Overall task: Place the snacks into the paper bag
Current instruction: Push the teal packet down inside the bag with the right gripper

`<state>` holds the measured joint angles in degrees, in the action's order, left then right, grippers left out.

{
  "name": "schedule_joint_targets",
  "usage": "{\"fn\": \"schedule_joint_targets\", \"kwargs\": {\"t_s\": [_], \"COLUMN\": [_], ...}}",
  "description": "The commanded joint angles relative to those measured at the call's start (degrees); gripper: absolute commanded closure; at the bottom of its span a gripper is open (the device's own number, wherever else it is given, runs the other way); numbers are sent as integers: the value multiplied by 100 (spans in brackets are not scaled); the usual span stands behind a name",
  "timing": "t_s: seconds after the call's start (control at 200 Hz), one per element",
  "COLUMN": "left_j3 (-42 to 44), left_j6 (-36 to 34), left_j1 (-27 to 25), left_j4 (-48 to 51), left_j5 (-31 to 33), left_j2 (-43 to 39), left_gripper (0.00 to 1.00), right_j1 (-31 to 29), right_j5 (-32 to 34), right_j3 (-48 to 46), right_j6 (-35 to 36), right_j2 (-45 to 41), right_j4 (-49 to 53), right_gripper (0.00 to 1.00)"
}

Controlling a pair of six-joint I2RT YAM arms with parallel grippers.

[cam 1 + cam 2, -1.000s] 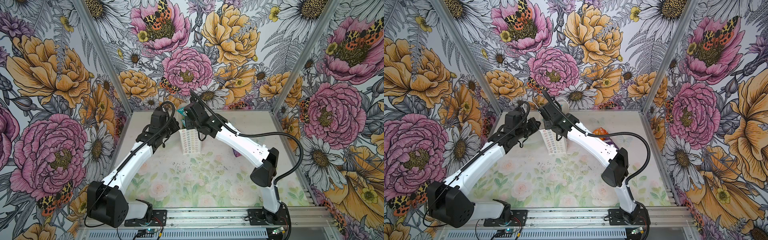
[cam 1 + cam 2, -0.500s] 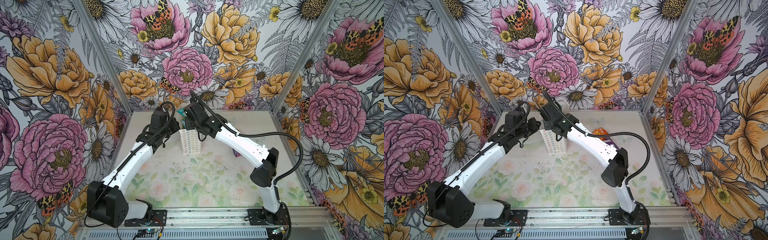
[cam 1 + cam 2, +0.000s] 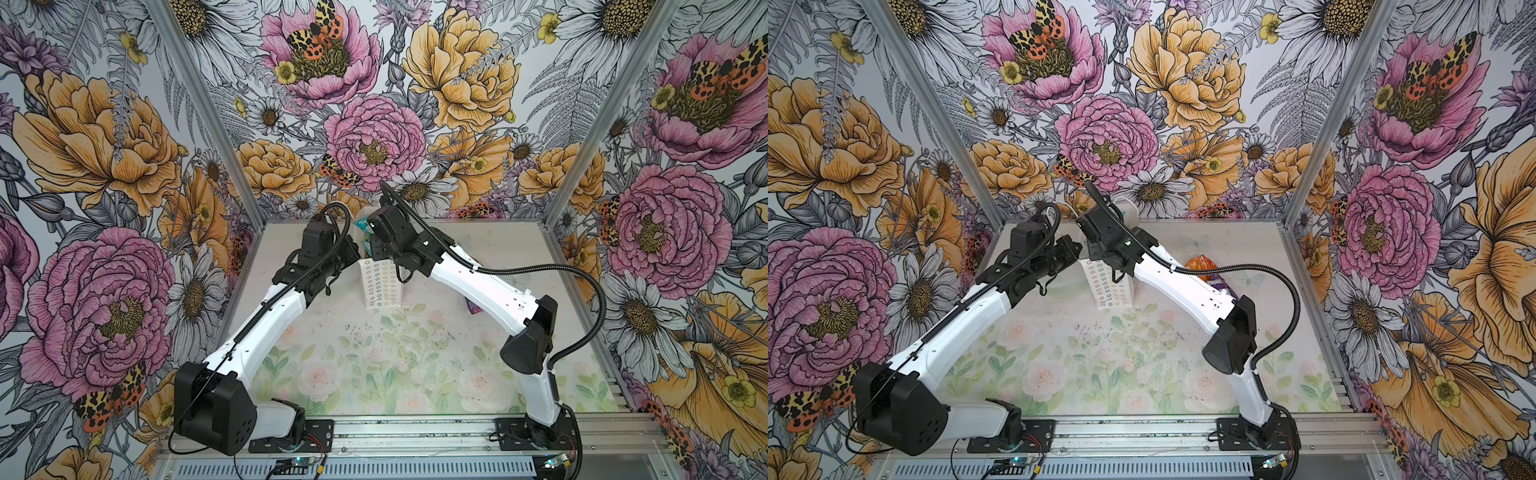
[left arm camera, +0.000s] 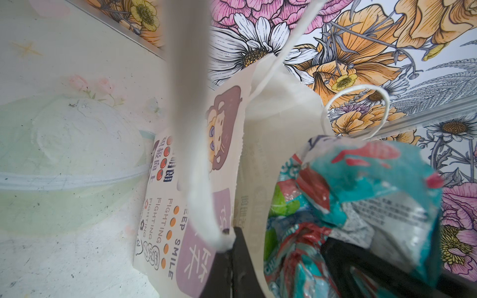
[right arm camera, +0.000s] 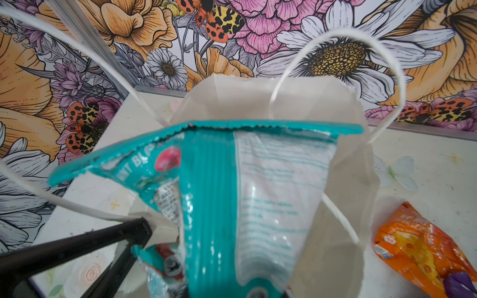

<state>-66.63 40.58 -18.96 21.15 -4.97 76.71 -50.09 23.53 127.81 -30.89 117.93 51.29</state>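
1. A white paper bag (image 3: pixel 380 286) printed with rows of small coloured rings stands upright on the table (image 3: pixel 374 365). In both top views it sits at 12 o'clock from the table's middle.
2. The left gripper (image 5: pixel 143 225) reaches in from 7 o'clock and is pinched tight on the bag's rim. It grips just where a white string handle (image 4: pixel 200 206) is fixed, and no gap shows between its jaws.
3. The right gripper (image 3: pixel 369 240) comes in from 5 o'clock. Its jaws are set narrow and clamped on one end of a teal packet (image 5: pixel 232 193).
4. The teal packet is held at the bag's open mouth, with its saw-toothed free edge pointing away from the gripper. How far it dips inside cannot be told.
5. Whether more packets lie inside the bag cannot be told. The held packet (image 4: pixel 296 247) shows crumpled teal and red, with a patch of green beside it.
6. An orange packet (image 5: pixel 418 252) lies on the table at 3 o'clock of the bag, apart from it.
7. A purple packet (image 5: pixel 462 283) touches the orange packet's end. In a top view the right arm partly covers it.
8. A pale green round shape is printed on the table at 9 o'clock of the bag, just beside it, below the left arm's wrist.
9. The bag face on the printed shape's side carries a cartoon figure and the words "KEEP SMILE".
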Motion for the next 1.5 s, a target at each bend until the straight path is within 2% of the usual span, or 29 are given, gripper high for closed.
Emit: {"fn": "schedule_joint_targets", "kwargs": {"t_s": [0.0, 0.776, 1.011, 1.391, 1.491], "left_j3": [25, 2, 10, -19, -31], "left_j6": [38, 56, 56, 47, 47], "left_j1": [-42, -45, -45, -46, -55], "left_j4": [26, 17, 19, 16, 21], "left_j5": [-38, -39, -44, -47, -40], "left_j2": [-103, -59, -68, -51, -37], "left_gripper": [100, 100, 100, 100, 100], "right_j1": [-49, -54, -59, -54, -53], "right_j5": [28, 164, 166, 172, 172], "right_j3": [147, 139, 131, 139, 135], "right_j6": [-101, -119, -127, -119, -110], "right_j2": [-15, -1, -3, -2, -2], "right_j4": [-84, 30, 30, 40, 46], "right_gripper": [92, 89, 83, 81, 76]}}
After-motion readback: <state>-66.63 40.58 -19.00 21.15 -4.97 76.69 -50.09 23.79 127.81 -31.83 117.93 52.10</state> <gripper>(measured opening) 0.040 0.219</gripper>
